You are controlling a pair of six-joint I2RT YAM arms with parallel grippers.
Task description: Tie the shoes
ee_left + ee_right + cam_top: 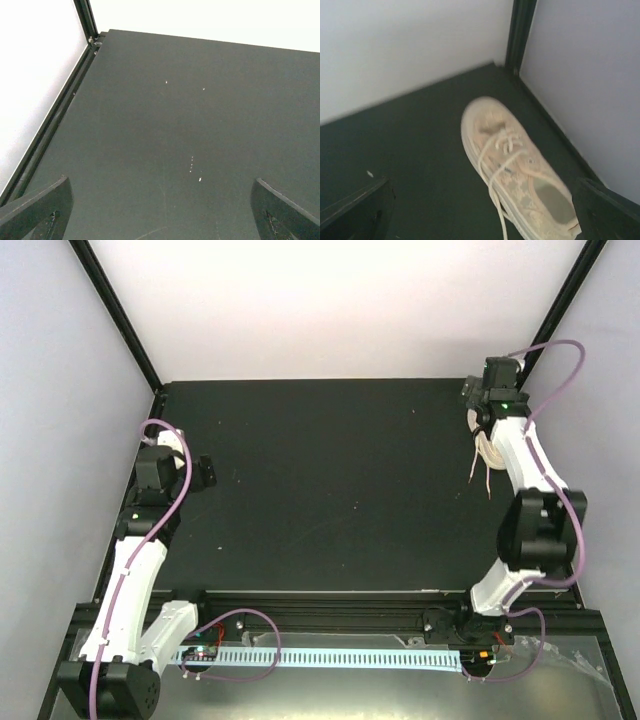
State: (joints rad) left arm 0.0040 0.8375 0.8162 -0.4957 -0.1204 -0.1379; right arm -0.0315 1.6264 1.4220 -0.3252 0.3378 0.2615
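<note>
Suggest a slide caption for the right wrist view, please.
Pale pink sneaker, cream laces loose, near the dark table's far corner, below the open right jaws.

- The table [150, 125] is showing a matt, dark, smooth top carrying a few pale specks.
- The sneaker [520, 190], lower right of the right wrist frame, is presenting a soft, pale, patterned cloth upper; its laces [509, 145] are looking like woven cord.
- The right arm's shell [515, 455] is showing smooth white plastic.

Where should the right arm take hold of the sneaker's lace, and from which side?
Take the loose lace strand trailing off the sneaker onto the table, coming from above on the open side; the wall crowds the other.
</note>
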